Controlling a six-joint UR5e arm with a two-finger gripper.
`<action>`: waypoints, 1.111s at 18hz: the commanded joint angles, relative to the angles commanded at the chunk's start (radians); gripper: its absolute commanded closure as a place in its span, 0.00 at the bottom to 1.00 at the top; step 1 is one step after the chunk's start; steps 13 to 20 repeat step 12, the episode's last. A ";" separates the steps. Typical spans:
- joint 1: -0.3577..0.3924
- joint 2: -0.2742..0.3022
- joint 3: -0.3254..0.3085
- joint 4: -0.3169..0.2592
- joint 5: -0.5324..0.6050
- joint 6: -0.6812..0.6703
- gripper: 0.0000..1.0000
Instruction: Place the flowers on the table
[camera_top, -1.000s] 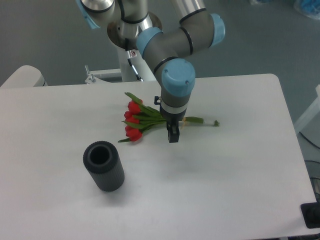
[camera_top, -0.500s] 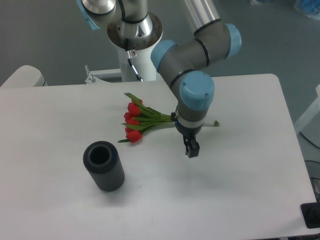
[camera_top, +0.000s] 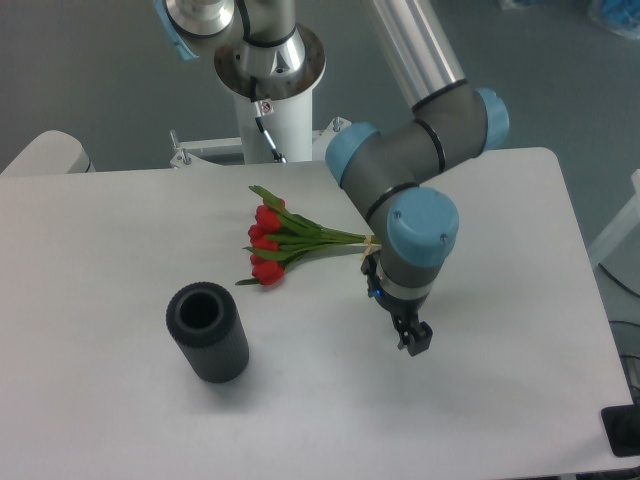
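Observation:
The flowers, red tulip buds with green leaves, lie flat on the white table near its middle. Their thin stems run right, and their ends are hidden behind my arm. My gripper points down to the lower right of the flowers, clear of them. Its fingers are wide open and hold nothing.
A dark grey ribbed cylinder vase stands at the front left of the table, its mouth facing up and toward the camera. The robot's white base column rises behind the table's far edge. A dark object sits at the front right corner.
My gripper has moved away from the flower stems toward the front right and hangs further from them. The flowers stay lying on the table, unmoved.

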 joint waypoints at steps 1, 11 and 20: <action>0.000 -0.002 0.002 0.000 -0.002 0.000 0.00; 0.002 0.000 -0.006 0.002 -0.014 -0.015 0.00; 0.002 0.000 -0.008 0.002 -0.014 -0.015 0.00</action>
